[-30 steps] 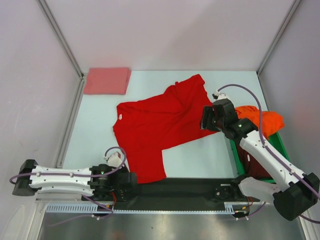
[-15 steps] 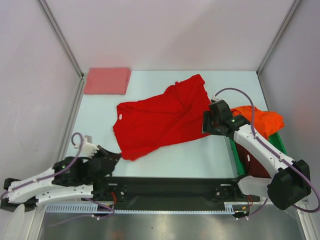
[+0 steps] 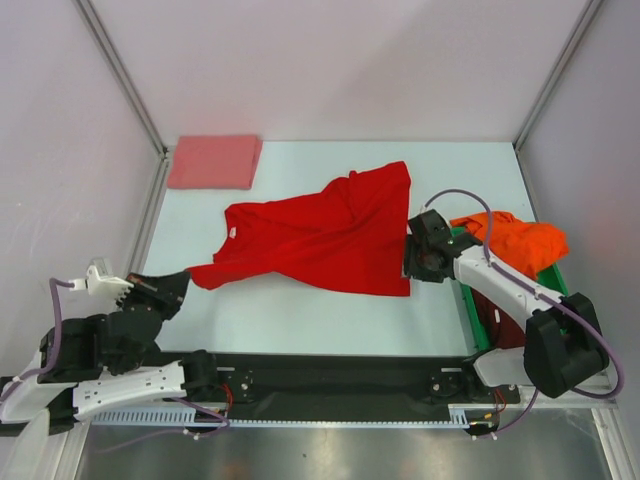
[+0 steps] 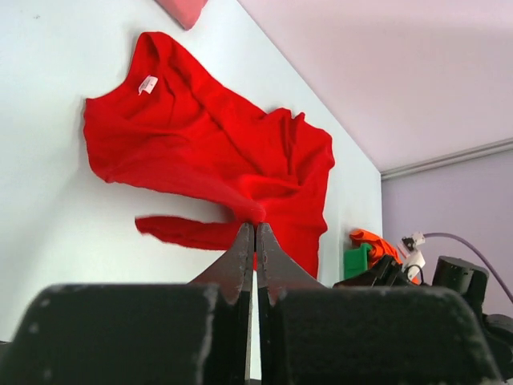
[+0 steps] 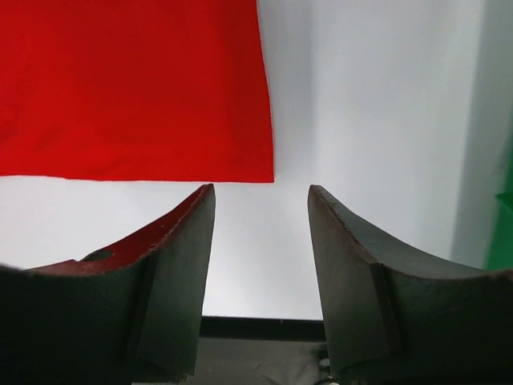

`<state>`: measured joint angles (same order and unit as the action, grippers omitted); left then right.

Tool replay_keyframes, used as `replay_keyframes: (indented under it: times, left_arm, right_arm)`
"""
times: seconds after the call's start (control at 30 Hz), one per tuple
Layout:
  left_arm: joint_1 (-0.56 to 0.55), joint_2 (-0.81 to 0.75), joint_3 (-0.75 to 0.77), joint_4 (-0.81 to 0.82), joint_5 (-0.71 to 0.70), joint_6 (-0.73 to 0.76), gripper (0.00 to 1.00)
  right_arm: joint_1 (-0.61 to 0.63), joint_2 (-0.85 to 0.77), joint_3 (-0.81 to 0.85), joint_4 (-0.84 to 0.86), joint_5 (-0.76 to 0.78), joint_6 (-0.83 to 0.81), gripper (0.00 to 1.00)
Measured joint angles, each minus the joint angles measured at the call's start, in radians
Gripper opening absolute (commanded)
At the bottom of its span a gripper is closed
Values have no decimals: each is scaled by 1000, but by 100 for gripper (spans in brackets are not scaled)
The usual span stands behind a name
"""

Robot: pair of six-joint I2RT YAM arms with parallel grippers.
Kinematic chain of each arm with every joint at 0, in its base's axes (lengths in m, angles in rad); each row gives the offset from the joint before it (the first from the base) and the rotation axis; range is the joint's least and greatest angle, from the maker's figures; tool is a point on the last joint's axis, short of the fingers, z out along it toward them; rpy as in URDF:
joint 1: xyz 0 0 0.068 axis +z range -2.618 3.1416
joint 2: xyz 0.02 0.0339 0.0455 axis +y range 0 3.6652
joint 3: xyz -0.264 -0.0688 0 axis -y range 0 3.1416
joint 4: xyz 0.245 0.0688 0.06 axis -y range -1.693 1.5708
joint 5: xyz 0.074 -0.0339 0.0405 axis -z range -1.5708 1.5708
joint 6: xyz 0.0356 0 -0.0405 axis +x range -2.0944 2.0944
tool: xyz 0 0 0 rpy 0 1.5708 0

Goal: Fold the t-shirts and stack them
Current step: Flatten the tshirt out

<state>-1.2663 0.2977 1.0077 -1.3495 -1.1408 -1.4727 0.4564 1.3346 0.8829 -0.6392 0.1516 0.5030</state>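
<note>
The bright red t-shirt (image 3: 330,235) lies stretched across the middle of the table. My left gripper (image 3: 180,283) is shut on its left end, a narrow tip of cloth, and the red cloth shows pinched at the jaw tips in the left wrist view (image 4: 255,228). My right gripper (image 3: 412,258) is open and empty at the shirt's right edge. In the right wrist view (image 5: 260,192) the shirt's corner (image 5: 240,152) lies just beyond the fingertips. A folded salmon-pink t-shirt (image 3: 213,161) lies at the back left. An orange t-shirt (image 3: 520,240) and a dark maroon one (image 3: 497,322) are in the bin.
The green plastic bin (image 3: 466,300) stands at the right edge, close to my right arm. Metal frame posts and pale walls bound the table at left, right and back. The black base rail runs along the near edge.
My left arm has swung left and back, pulling the red shirt's lower part out to the left. The shirt now lies long and stretched. My right gripper has moved slightly nearer.
</note>
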Motion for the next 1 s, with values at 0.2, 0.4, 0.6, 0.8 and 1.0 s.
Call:
replay_keyframes:
  times: [0.2,0.4,0.6,0.8,1.0]
  left_arm:
    - [0,14,-25,0,-5,2,0]
    - [0,50,-30,1,-6,23,0]
    - [0,51,-50,0,-5,34,1]
    - [0,51,-52,0,-6,37,0]
    - [0,49,-52,0,-8,42,0]
  right_arm:
    - [59,46,-87,34,-6,84,55]
    - [90,59,-136,81,2,135,51]
    - [73,74,-161,135,20,159,41]
    - [47,97,-171,228,20,179,39]
    - [26,103,-178,276,-3,186,36]
